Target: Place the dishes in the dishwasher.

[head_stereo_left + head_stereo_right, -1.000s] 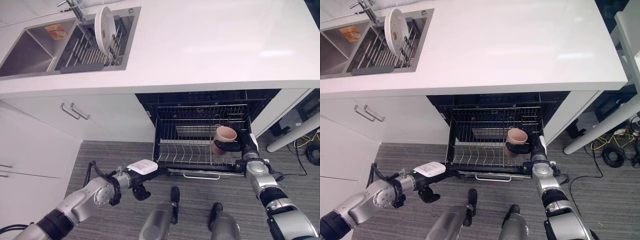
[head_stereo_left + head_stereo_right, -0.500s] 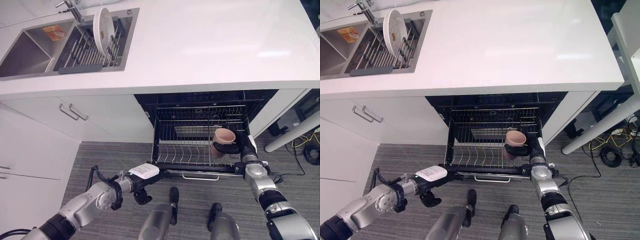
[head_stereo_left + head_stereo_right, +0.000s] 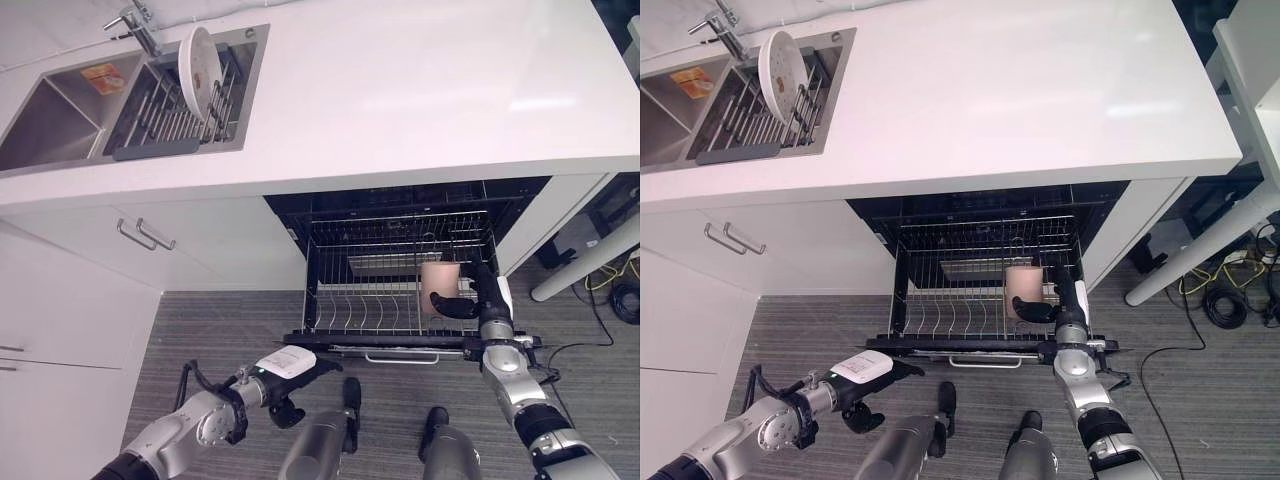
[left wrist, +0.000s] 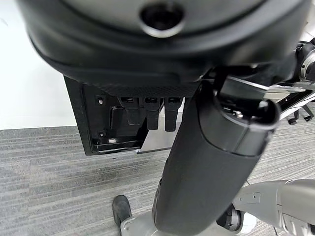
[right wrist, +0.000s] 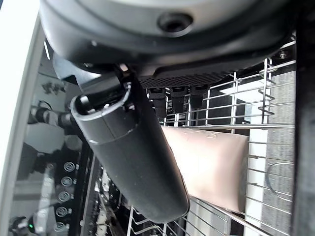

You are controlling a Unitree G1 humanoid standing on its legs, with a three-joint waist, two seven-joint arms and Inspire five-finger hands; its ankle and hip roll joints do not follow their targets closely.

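A pale pink mug (image 3: 438, 286) lies on its side in the right part of the pulled-out dishwasher rack (image 3: 372, 310), low among the wires. My right hand (image 3: 468, 301) is open around it, thumb (image 5: 140, 162) along one side of the mug (image 5: 211, 164) and fingers on the other. A white plate (image 3: 198, 62) stands on edge in the dark drying rack (image 3: 165, 105) set in the sink. My left hand (image 3: 312, 367) hangs low over the floor by the front left corner of the dishwasher's open door (image 3: 340, 342), fingers straight and holding nothing.
A wide white countertop (image 3: 430, 80) runs above the dishwasher. The steel sink (image 3: 45, 125) at the far left holds an orange sponge (image 3: 104, 76) under a faucet (image 3: 133, 20). White cabinets (image 3: 150, 250) stand left of the opening. A white table leg (image 3: 590, 268) and floor cables (image 3: 625, 300) lie right.
The mug has gone from tilted above the rack to on its side and lower in it, with my right hand now open around it. My left hand has sunk a little. The camera has shifted.
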